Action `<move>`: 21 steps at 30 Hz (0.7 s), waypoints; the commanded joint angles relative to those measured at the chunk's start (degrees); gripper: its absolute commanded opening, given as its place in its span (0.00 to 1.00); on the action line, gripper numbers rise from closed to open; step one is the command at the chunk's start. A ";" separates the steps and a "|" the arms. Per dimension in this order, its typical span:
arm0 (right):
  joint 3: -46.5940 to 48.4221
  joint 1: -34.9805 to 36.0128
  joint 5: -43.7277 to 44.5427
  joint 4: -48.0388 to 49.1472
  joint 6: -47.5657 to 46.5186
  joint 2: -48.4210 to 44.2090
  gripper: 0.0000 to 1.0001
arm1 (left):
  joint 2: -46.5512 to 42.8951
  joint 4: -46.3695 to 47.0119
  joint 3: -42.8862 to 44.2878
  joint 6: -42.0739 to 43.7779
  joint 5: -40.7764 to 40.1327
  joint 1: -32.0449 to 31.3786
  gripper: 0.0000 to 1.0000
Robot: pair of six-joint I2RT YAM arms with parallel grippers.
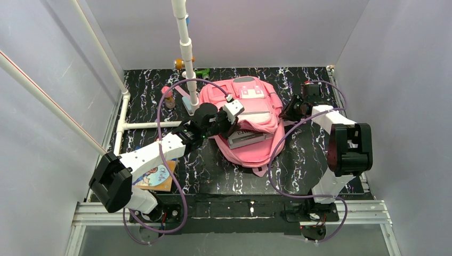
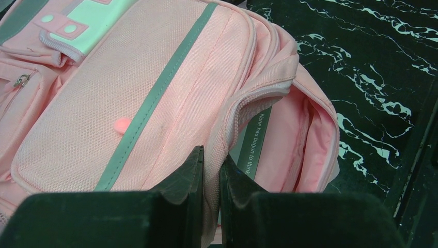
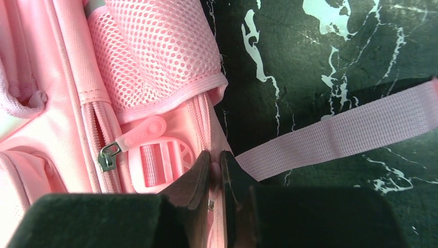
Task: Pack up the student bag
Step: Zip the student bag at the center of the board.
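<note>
The pink student bag (image 1: 256, 101) lies in the middle of the black marbled table, its main pocket gaping toward the arms. A grey book (image 1: 248, 138) sticks out of that opening; its spine (image 2: 254, 142) shows inside the bag (image 2: 103, 103) in the left wrist view. My left gripper (image 1: 233, 125) (image 2: 212, 160) is shut on the fabric edge of the pocket's opening. At the bag's right side (image 3: 155, 57), my right gripper (image 1: 288, 113) (image 3: 216, 161) is shut on pink fabric beside a pink buckle (image 3: 160, 163).
A loose pink strap (image 3: 341, 129) trails across the table to the right of the bag. A picture book (image 1: 157, 176) lies under the left arm. White pipes (image 1: 184, 48) rise to the left of the bag, with small toys (image 1: 181, 64) and a little figure (image 1: 169, 98) at the back left.
</note>
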 commanded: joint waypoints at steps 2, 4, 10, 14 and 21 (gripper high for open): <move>0.66 1.28 4.74 -4.85 -5.52 -4.63 0.25 | -1.72 0.26 -0.29 -2.86 -0.73 0.02 0.00; -0.33 1.60 3.79 -3.14 -7.49 -5.08 0.29 | -1.58 0.26 -0.40 -3.27 -0.81 0.02 0.00; 2.15 1.65 -0.05 -0.68 -8.50 0.38 0.37 | -2.04 0.26 -0.62 -4.08 -0.25 0.01 0.00; 2.03 2.37 2.13 -0.55 -7.96 0.31 0.31 | -2.37 0.26 -0.63 -4.21 -0.26 0.01 0.00; 2.35 3.01 5.01 -2.03 -9.86 -2.17 0.28 | -1.93 0.26 -0.99 -4.80 0.29 0.02 0.00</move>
